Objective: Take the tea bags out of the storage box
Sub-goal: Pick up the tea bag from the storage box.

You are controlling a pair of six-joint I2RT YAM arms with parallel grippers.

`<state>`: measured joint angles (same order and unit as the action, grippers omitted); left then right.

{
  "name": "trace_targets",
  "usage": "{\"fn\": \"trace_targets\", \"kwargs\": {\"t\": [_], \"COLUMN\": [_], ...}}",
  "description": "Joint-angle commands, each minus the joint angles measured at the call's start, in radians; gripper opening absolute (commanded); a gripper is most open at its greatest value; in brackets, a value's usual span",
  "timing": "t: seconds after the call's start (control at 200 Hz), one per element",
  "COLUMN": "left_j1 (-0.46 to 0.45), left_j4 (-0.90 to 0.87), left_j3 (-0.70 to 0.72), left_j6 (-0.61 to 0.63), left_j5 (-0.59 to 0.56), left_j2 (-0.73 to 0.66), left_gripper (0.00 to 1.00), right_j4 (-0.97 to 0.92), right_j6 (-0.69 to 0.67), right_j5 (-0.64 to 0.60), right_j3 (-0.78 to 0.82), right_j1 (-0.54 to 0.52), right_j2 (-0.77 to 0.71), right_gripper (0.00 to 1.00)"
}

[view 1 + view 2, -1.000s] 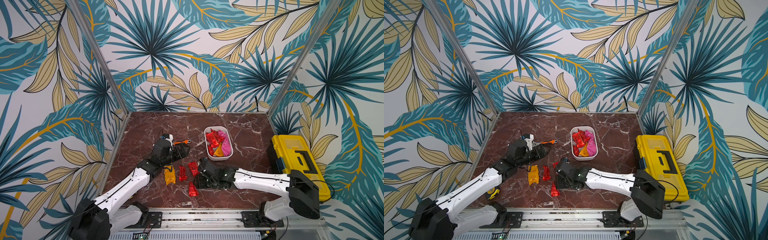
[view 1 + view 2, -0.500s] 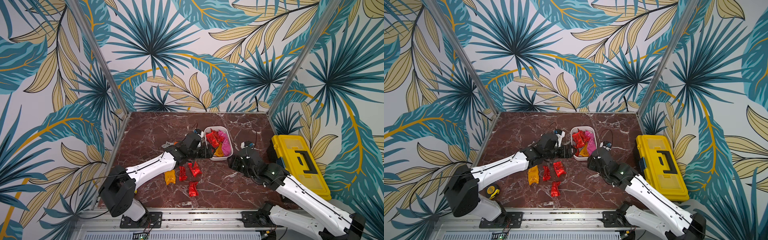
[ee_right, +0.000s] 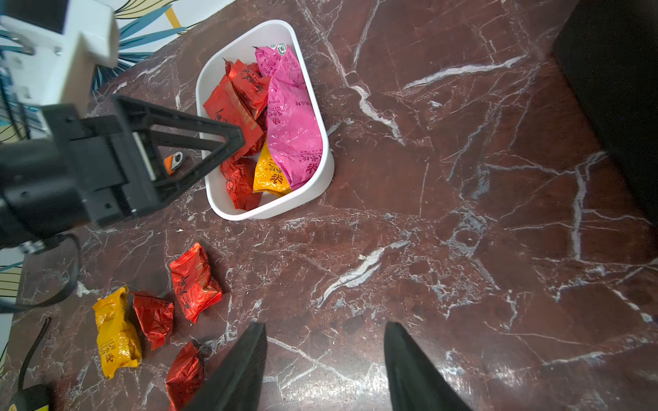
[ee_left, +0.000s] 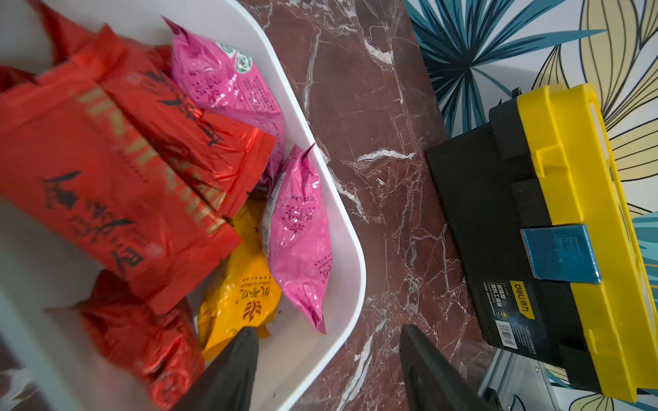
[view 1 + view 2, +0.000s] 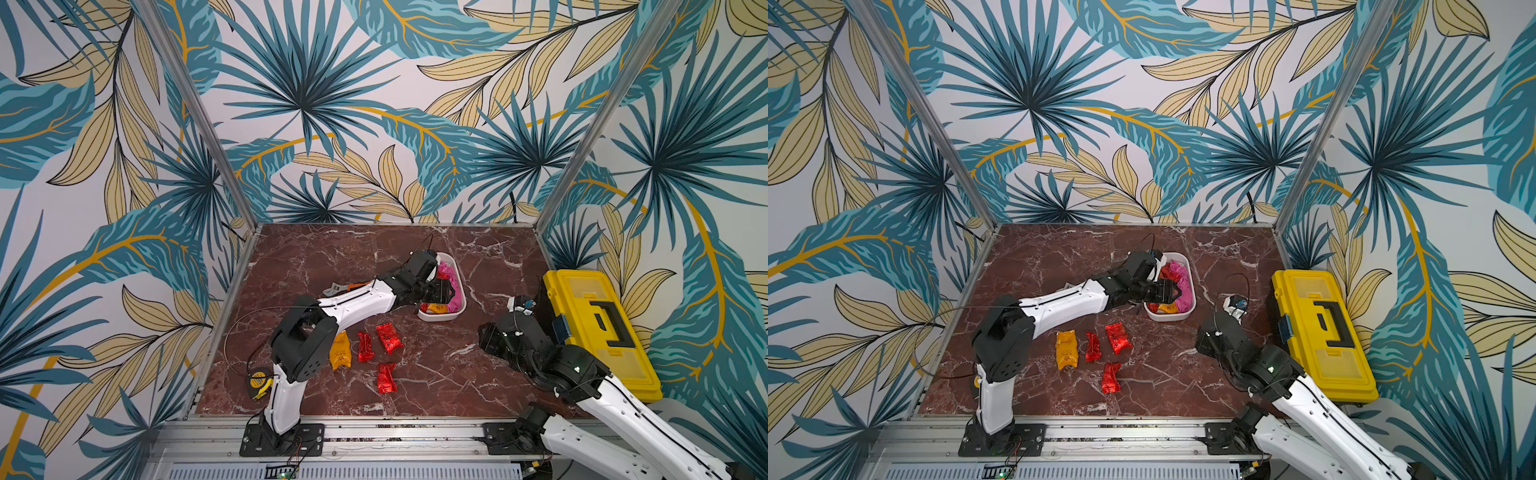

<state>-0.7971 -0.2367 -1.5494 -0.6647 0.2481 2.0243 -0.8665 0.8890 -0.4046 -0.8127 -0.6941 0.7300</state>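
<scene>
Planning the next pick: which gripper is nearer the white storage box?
Left. The left gripper hangs over the storage box, just above the tea bags. The right gripper sits apart over the table, between box and yellow toolbox.

Robot lab test cell: marble-look tabletop (image 5: 436,374) boxed by aluminium posts (image 5: 199,112), leaf-print wall panels (image 5: 374,104); arm bases (image 5: 282,436) bolted on aluminium rail (image 5: 395,432) along tabletop's near edge.

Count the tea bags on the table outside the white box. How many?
4. The orange-yellow bag lies by the left arm; the small red bag beside it; the bigger red bag nearest the storage box; the last red bag toward the front. The arm may hide more.
</scene>
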Motion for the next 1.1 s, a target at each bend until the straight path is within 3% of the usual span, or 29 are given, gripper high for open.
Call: {"fn": "trace_targets", "kwargs": {"t": [0.0,0.416,0.581,0.871,1.096], "left_j1": [-0.001,0.002,0.007,0.010,0.023], "left_j4": [-0.012,0.082,0.137,0.161,0.184], "left_j3": [-0.064,-0.122,-0.126,-0.075,0.020], "left_j6": [-0.010,-0.100,-0.136,-0.116,-0.090], "left_j5": [0.025,0.086,0.100,0.087,0.105], "left_j2": [0.054,0.192,0.206,0.103,-0.035], "left_gripper": [0.65,0.49,0.31,0.12,0.08], "right_j4": [-0.035,-0.035,-0.034,-0.034,-0.029], "right_j6": [0.021,0.022,0.019,-0.004,-0.090], "right_j5": [-0.026,-0.019,-0.011,-0.004,0.036], "right_j3": [0.018,0.018,0.021,0.000,-0.055], "right_j1": [0.002,0.002,0.002,0.002,0.023], "right_j2": [-0.011,-0.010,-0.011,-0.007,0.015], "right_gripper": [0.59,0.59,0.59,0.60,0.64]}}
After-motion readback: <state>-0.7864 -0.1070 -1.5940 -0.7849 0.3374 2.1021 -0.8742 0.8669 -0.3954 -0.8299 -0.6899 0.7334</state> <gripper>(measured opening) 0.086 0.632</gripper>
